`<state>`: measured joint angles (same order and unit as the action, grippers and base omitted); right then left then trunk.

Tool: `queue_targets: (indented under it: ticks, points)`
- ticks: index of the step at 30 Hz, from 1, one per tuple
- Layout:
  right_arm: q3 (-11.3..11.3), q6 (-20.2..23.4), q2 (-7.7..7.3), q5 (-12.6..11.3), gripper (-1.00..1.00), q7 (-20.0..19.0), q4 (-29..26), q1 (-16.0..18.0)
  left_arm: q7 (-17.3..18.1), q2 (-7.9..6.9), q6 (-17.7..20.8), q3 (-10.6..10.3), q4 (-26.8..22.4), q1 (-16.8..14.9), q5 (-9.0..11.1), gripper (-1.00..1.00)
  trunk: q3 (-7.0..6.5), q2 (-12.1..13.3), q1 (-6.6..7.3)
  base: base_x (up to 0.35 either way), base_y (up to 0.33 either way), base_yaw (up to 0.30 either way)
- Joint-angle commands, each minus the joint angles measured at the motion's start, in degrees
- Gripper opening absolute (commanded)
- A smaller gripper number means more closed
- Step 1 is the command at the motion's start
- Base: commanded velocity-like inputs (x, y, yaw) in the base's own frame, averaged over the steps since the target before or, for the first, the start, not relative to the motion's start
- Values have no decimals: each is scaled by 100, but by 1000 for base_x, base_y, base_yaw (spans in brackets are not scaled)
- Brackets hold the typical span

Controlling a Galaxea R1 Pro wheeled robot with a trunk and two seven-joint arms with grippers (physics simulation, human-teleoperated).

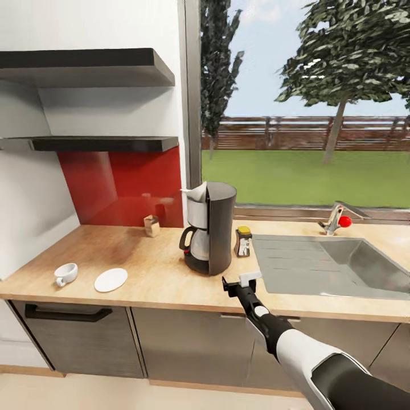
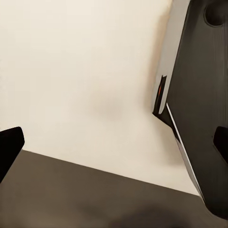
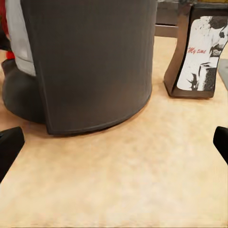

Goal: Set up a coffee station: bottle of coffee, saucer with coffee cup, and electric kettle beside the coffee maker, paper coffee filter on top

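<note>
While I look across the surface [image 1: 154, 267] from its left end, I see the coffee cup [image 1: 66, 274] just beside the saucer [image 1: 110, 279] — apart. Centre stands the coffee maker [image 1: 210, 228], a filter [image 1: 195, 192] on top, the coffee bottle [image 1: 243, 241] beside it. My right hand [image 1: 242, 281] hovers before it — fingers spread, empty.

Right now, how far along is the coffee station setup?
Done: the coffee maker stands on the countertop with the paper filter on top and the coffee bottle beside it. In hand: nothing; the right gripper hovers empty, jaws open. Left: the coffee cup lies off the saucer, both far from the maker; the kettle remains to be brought.
</note>
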<state>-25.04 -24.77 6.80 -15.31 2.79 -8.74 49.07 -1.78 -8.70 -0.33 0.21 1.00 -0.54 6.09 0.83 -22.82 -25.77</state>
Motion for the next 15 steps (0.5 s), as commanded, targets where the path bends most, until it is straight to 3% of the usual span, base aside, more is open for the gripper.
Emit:
queue_targets:
  ticks: [1,8,10,15]
  points:
    - [-46,-19,0,-34,100,29,-13,6,0,0,-7,-3,9,-8,59,100,9,-10,-1,-195,172,0]
    - [-48,76,2,-41,100,32,-328,6,5,-36,-17,-31,-327,-23,18,100,9,-10,-1,-148,144,0]
    - [-52,350,36,-42,100,30,-421,6,9,-42,-19,-36,-489,-23,10,100,9,-10,-1,-140,138,0]
    - [-52,1733,273,-42,100,21,-1173,6,14,-44,-30,-35,-582,-22,-1,100,9,-10,-1,-123,120,0]
